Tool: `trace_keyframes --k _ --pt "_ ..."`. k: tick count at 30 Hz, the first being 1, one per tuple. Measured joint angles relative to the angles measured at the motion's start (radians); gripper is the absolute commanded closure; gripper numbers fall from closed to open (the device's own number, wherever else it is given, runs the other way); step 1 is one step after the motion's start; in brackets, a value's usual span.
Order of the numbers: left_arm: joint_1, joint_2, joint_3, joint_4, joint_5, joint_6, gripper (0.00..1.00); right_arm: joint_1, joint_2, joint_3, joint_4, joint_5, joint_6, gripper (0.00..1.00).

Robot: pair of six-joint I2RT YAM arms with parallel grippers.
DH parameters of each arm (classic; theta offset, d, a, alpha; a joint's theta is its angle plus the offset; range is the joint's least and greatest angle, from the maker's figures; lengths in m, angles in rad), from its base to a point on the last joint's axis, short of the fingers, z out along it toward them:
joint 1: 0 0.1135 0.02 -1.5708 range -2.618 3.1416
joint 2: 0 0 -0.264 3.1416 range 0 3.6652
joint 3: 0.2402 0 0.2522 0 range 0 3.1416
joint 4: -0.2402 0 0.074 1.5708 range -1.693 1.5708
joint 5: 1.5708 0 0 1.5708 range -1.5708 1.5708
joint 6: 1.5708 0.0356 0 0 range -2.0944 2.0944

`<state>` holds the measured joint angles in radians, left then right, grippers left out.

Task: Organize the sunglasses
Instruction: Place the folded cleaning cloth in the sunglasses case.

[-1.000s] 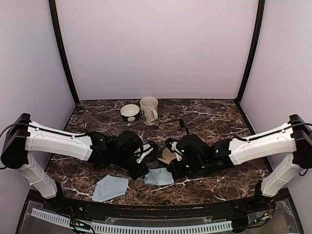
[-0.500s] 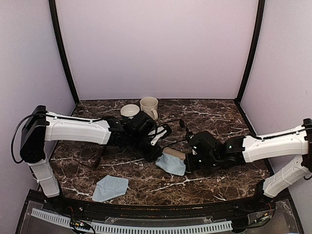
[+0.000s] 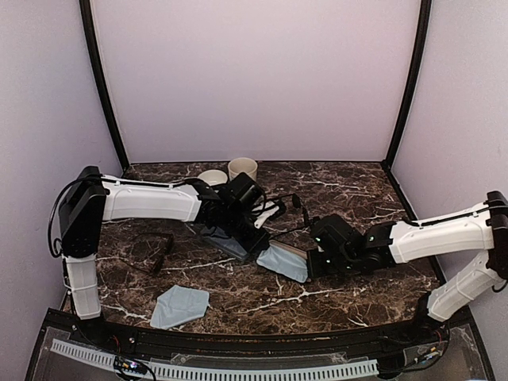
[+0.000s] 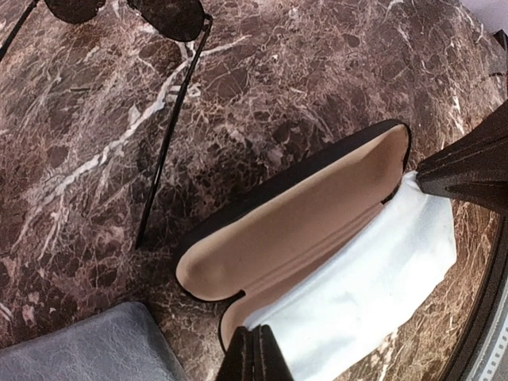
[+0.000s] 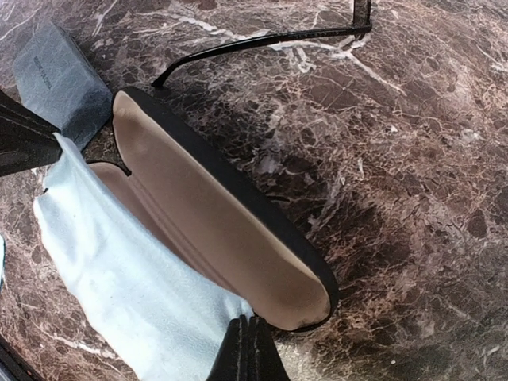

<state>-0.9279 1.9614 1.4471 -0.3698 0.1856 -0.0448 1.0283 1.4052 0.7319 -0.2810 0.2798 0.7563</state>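
Brown sunglasses: lying on the marble table at the far left, well apart from both grippers, untouched.
Spare cloth: pale blue, lying flat near the front edge, left of centre.
Grey case: closed, lying under the left arm, just beside the black case.
Bowl and mug: at the back, side by side, partly hidden by the left arm.
Left gripper: jaws pressed together on one edge of the pale cloth.
Pale cloth: stretched between the two grippers, draped over the near half of the black case.
Black case: open, tan lining up, nothing inside.
Wire sunglasses: on the table just behind the black case, one long slim arm reaching toward it, not in any case.
Right gripper: jaws closed tight on the opposite edge of the same cloth.
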Motion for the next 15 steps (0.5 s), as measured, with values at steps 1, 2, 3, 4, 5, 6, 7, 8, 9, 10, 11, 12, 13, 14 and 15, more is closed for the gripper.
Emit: trace_keyframes --k 1,2,3,4,5,6,7,8,9,10,11,12,13,14,15 --pt "0.001 0.003 0.003 -0.007 0.002 0.001 1.00 -0.002 0.005 0.000 0.003 -0.001 -0.002 1.00" --pt "0.002 0.007 0.006 -0.013 0.005 0.003 1.00 -0.003 0.011 0.000 0.005 -0.003 -0.004 1.00" --pt "0.003 0.010 0.011 -0.018 0.007 0.004 1.00 -0.004 0.016 0.000 0.007 -0.003 -0.007 1.00" --pt "0.003 0.014 0.016 -0.023 0.010 0.006 1.00 -0.006 0.023 0.000 0.010 -0.006 -0.010 1.00" --pt "0.003 0.018 0.021 -0.027 0.012 0.007 1.00 -0.007 0.029 0.000 0.012 -0.010 -0.013 1.00" --pt "0.003 0.024 0.026 -0.029 0.015 0.008 1.00 -0.008 0.035 0.000 0.013 -0.013 -0.015 1.00" --pt "0.003 0.029 0.030 -0.029 0.018 0.008 1.00 -0.008 0.040 0.000 0.014 -0.016 -0.017 1.00" --pt "0.003 0.035 0.032 -0.029 0.019 0.008 1.00 -0.008 0.045 0.000 0.015 -0.019 -0.019 1.00" --pt "0.003 0.040 0.034 -0.031 0.021 0.008 1.00 -0.008 0.048 0.000 0.016 -0.022 -0.019 1.00" --pt "0.003 0.045 0.034 -0.031 0.023 0.008 1.00 -0.008 0.051 0.000 0.018 -0.025 -0.021 1.00" --pt "0.003 0.049 0.034 -0.033 0.024 0.008 1.00 -0.008 0.052 0.000 0.018 -0.027 -0.022 1.00" --pt "0.003 0.053 0.034 -0.034 0.028 0.008 1.00 -0.008 0.053 0.000 0.019 -0.031 -0.023 1.00" --pt "0.003 0.055 0.034 -0.036 0.031 0.008 1.00 -0.008 0.055 0.000 0.020 -0.034 -0.023 1.00" --pt "0.003 0.055 0.034 -0.039 0.034 0.008 1.00 -0.008 0.056 0.000 0.020 -0.039 -0.023 1.00" --pt "0.003 0.056 0.034 -0.041 0.036 0.008 1.00 -0.008 0.058 0.000 0.020 -0.041 -0.024 1.00"
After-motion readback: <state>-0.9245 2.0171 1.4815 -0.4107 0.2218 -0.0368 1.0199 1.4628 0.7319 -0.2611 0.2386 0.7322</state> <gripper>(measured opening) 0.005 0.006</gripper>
